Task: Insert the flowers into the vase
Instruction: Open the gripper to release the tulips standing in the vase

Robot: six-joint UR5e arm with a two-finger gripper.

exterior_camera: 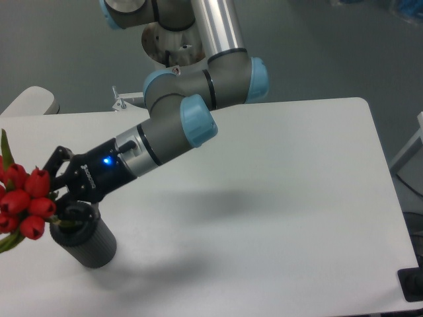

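Observation:
The flowers (26, 201), red tulip buds with green leaves, lean out to the left at the frame's left edge. Their stems run down into the top hole of the vase (86, 236), a dark grey ribbed cylinder standing near the table's front left. My gripper (58, 195) sits just above and left of the vase's mouth, its fingers shut on the stems just below the buds. The lower stems are hidden by the fingers and the vase rim.
The white table (277, 198) stretches to the right of the vase. A pale rounded object (30, 100) lies beyond the table's back left corner. The arm's base (168, 39) rises behind the table's back edge.

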